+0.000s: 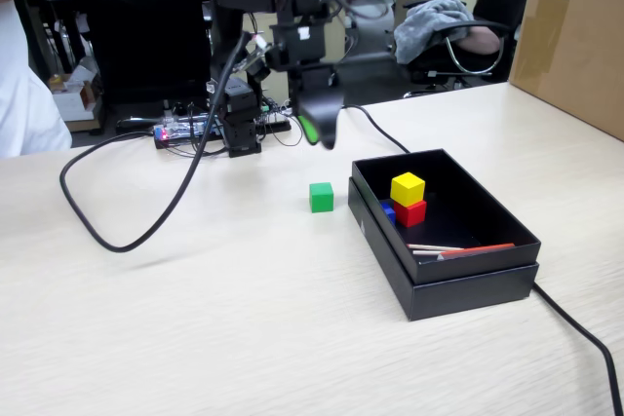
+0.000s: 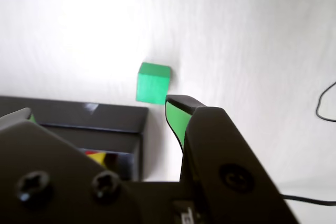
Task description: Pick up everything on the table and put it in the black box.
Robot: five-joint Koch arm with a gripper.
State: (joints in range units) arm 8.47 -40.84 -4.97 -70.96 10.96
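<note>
Gripper (image 1: 322,133) hangs in the air above the table (image 1: 195,319), pointing down; blurred in the fixed view. In the wrist view the jaws stand apart: one green-lined tip at centre, the other at the left edge of the picture (image 2: 100,108). Nothing is between them.

Green cube (image 1: 321,197) sits alone on the table, below the gripper and clear of it. In the wrist view the cube (image 2: 153,83) lies just beyond the green-lined tip, toward the top of the picture.

Box (image 1: 487,241) is below and right of the gripper in the fixed view, its near corner just beside the green cube, not touching. Inside, near the left wall: yellow cube (image 1: 408,188) stacked on red cube (image 1: 411,211), blue cube (image 1: 388,210) touching the red one, mostly hidden. Thin red and white sticks (image 1: 458,250) lie at the box's front end.

Black cable (image 1: 127,211) loops on the table left of the gripper.
</note>
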